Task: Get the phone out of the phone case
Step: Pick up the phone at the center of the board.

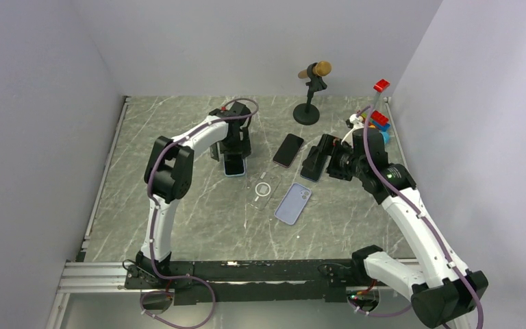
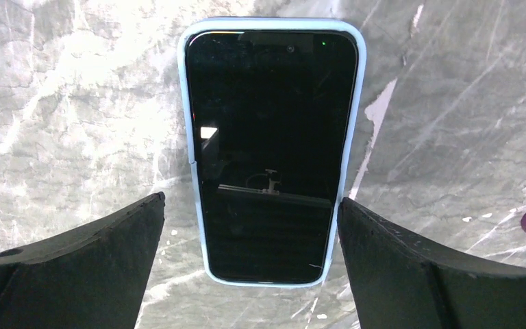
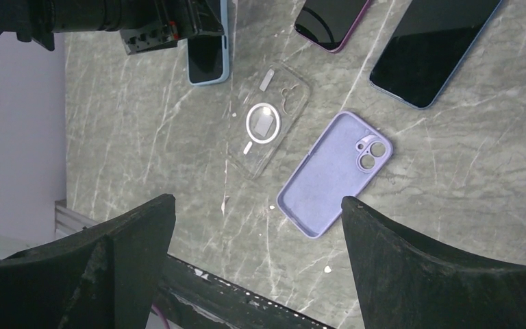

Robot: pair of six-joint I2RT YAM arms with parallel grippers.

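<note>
- Left gripper (image 2: 251, 202): spread wide and holding nothing. It hangs straight over the phone (image 2: 270, 151), one finger on each long side of the near end.
- Phone: lies screen up and flat on the table (image 2: 61, 103), seated in its light-blue case (image 2: 190, 103), left of centre in the top view and directly below the left wrist.
- Long axis: runs away from the wrist camera, square to the line between the two fingers, so closing would pinch across the width.
- Clearance: the right-hand finger (image 2: 438, 274) sits just beside the case edge, while the left-hand finger (image 2: 75, 267) stands a little off. I cannot tell whether either is down at case level.
- Right gripper (image 3: 257, 200): also spread and empty, raised above the table well to the right of the phone.
- Nearer arm: the left one, plainly.
- Neighbours: a clear case (image 3: 270, 127) and a lavender case (image 3: 333, 175), both empty, lie between the arms.
</note>
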